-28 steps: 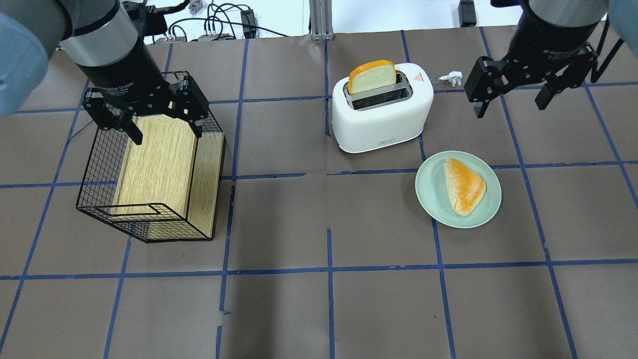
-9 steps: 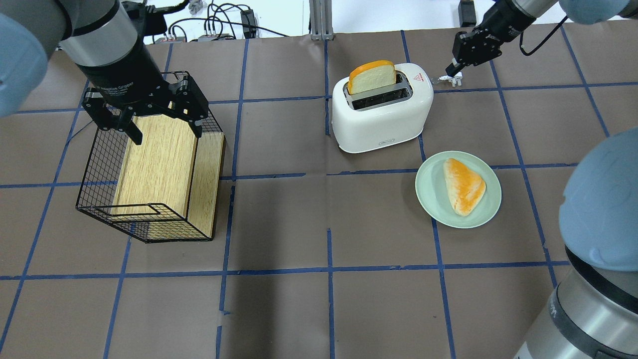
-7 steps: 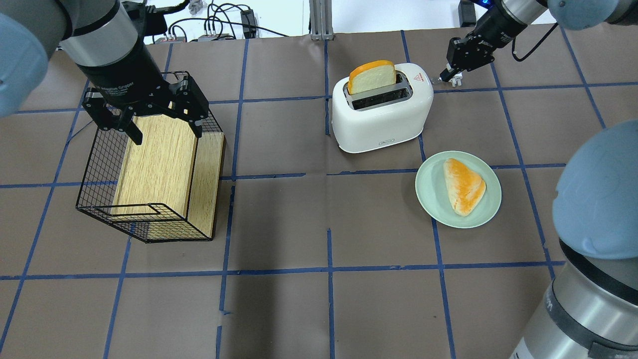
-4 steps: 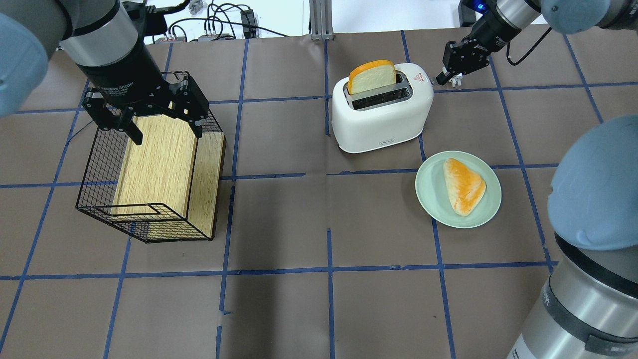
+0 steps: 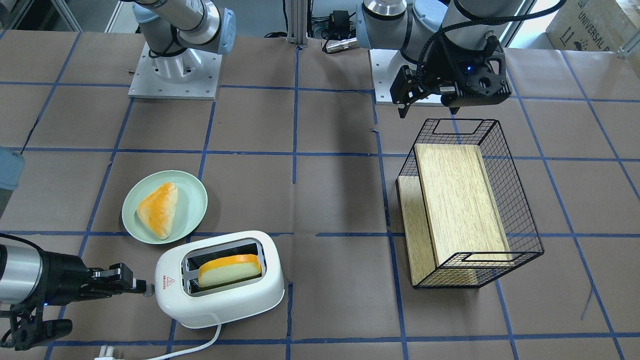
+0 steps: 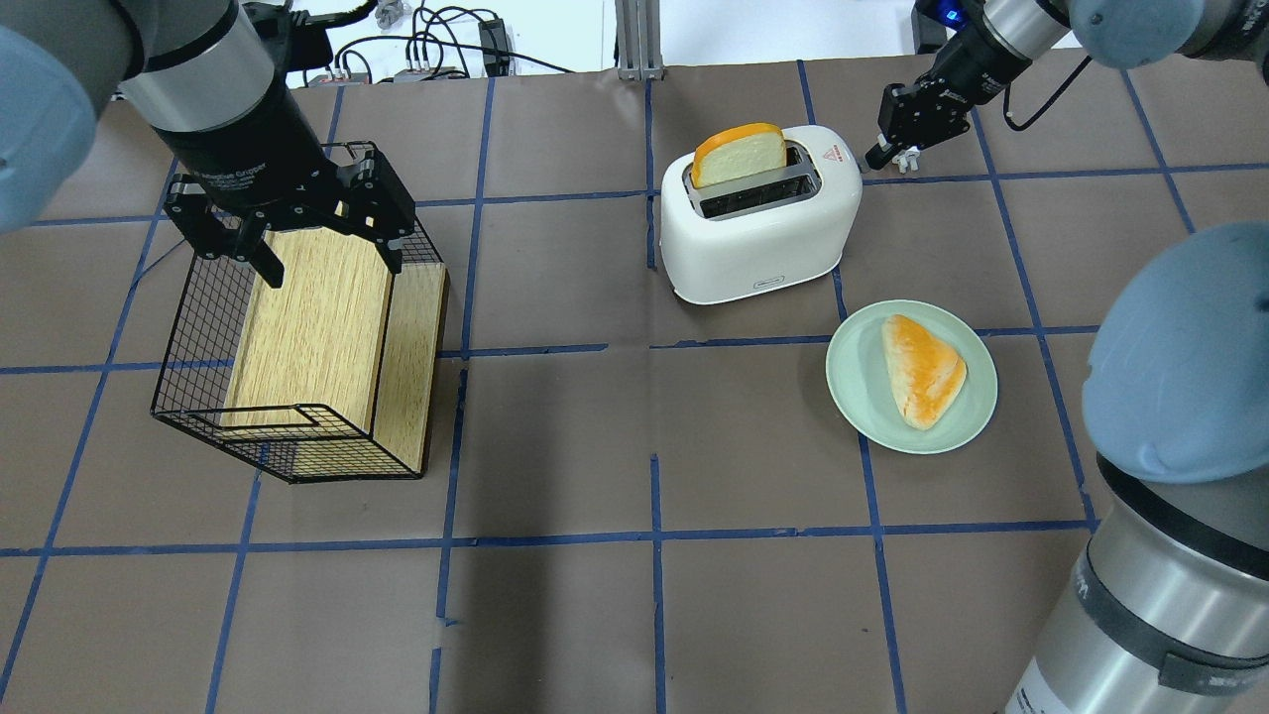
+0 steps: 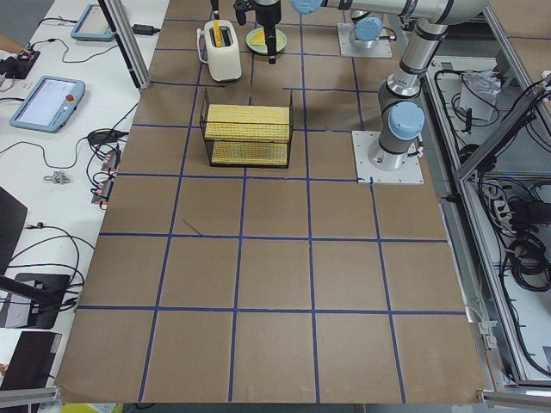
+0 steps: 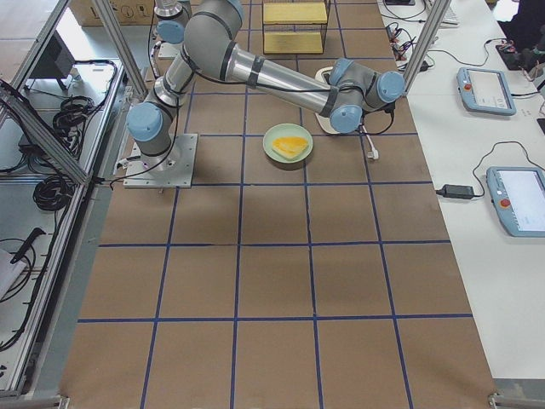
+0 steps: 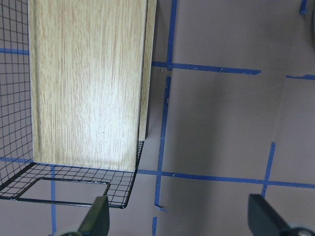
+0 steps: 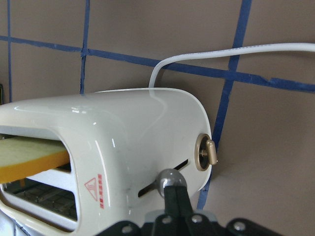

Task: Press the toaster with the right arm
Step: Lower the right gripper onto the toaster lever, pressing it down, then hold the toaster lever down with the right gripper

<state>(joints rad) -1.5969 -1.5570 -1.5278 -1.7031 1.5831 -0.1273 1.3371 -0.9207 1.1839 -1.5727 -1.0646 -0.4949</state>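
Note:
The white toaster (image 6: 758,223) stands at the back middle of the table, with a slice of bread (image 6: 739,151) standing up in its far slot. It also shows in the front view (image 5: 220,300). My right gripper (image 6: 877,154) is shut and empty, low at the toaster's right end. In the right wrist view its closed fingertips (image 10: 174,194) meet the silver lever knob (image 10: 170,178) in the slit on the toaster's end face (image 10: 147,128), beside a round dial (image 10: 205,152). My left gripper (image 6: 332,266) is open and empty, hovering over the wire basket (image 6: 198,397).
A green plate (image 6: 853,397) with a pastry (image 6: 924,369) lies in front of the toaster, to its right. The basket holds a wooden board (image 6: 317,327). The toaster's white cord (image 10: 197,59) and plug (image 5: 105,351) lie behind it. My right arm's elbow (image 6: 1180,357) looms at the right edge.
My right gripper was open over the table's right side, then shut, swung down and edged left to the toaster's right end. The left arm and toaster have not moved; the bread has sunk slightly.

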